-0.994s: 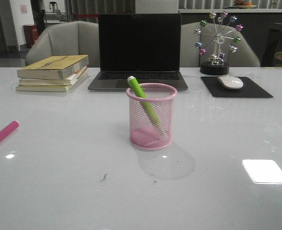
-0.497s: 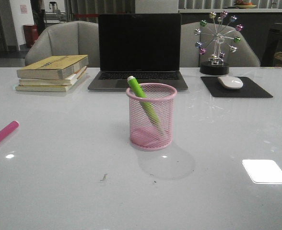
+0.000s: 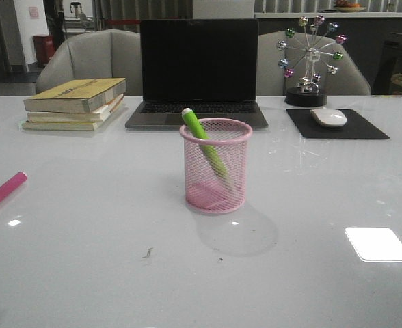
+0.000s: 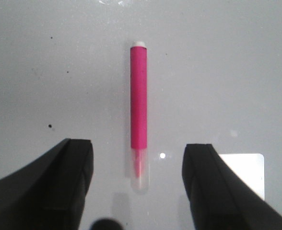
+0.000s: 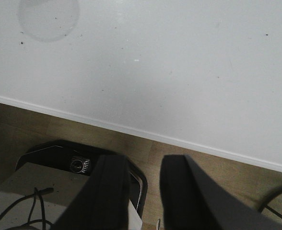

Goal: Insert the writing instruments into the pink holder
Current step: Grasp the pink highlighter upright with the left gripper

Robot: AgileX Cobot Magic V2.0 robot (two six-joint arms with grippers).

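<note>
Left pincer (image 4: pixel 137 184) hangs above the tabletop (image 4: pixel 227 72) with its two dark fingers (image 4: pixel 66 177) spread wide, nothing between them but bare surface and the near end of the pink pen (image 4: pixel 138 103). That pen lies flat, its long axis running straight out along the line between the fingers, its whitish tip on the far end and a clear cap end closest to the pincer. No finger touches it. In the front view the pink pen (image 3: pixel 3 192) lies by the tabletop's left edge, slanted, its visible end pointing toward the far right.

Right pincer (image 5: pixel 143 191) hovers past the tabletop's edge, over wooden floor and a dark piece of equipment; its fingers stand close together with a narrow gap, gripping nothing.

Near the middle of the tabletop stands the pink holder (image 3: pixel 215 166), upright. The green pen (image 3: pixel 202 139) is inside it, leaning, its whitish tip sticking up over the rim toward the far left, its lower end resting at the base toward the right.
</note>
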